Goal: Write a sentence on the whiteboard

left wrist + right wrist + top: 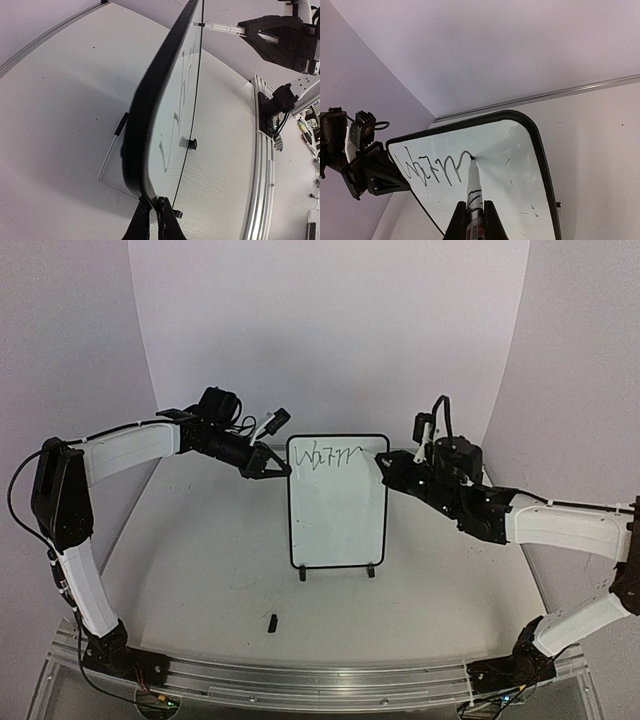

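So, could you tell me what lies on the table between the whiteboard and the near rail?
A small black piece lies there, in front of the whiteboard; the top view shows it.

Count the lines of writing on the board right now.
1. The line runs along the top of the board, ending at the marker tip. No second line shows below it.

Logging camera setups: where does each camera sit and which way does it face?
Top external: above, behind the bases, facing forward; both arms flank the whiteboard.
Left wrist: looks along the whiteboard's edge; left gripper clamps it.
Right wrist: faces the writing side; right gripper holds the marker.
Shared: each wrist view shows the opposite gripper.
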Controlling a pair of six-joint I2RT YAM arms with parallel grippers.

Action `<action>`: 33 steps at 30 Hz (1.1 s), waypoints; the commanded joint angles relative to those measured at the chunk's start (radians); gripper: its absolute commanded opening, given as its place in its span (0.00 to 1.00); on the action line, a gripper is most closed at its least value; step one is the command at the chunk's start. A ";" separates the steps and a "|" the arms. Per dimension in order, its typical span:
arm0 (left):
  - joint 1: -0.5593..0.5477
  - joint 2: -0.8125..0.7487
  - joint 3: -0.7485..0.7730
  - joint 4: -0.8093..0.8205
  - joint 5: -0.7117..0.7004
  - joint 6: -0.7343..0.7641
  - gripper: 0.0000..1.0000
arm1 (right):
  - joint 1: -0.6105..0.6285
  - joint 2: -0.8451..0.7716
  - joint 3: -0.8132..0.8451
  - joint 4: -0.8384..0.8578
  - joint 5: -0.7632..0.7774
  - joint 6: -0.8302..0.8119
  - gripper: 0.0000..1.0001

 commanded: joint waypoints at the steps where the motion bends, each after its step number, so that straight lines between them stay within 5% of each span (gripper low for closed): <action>1: -0.015 -0.021 -0.002 -0.050 -0.050 0.057 0.00 | -0.006 -0.001 -0.027 -0.012 0.011 0.020 0.00; 22: -0.015 -0.021 -0.002 -0.051 -0.054 0.057 0.00 | 0.002 -0.065 -0.044 0.051 -0.127 -0.008 0.00; 33: -0.014 -0.020 -0.001 -0.052 -0.053 0.057 0.00 | 0.005 -0.061 -0.032 0.026 -0.005 -0.013 0.00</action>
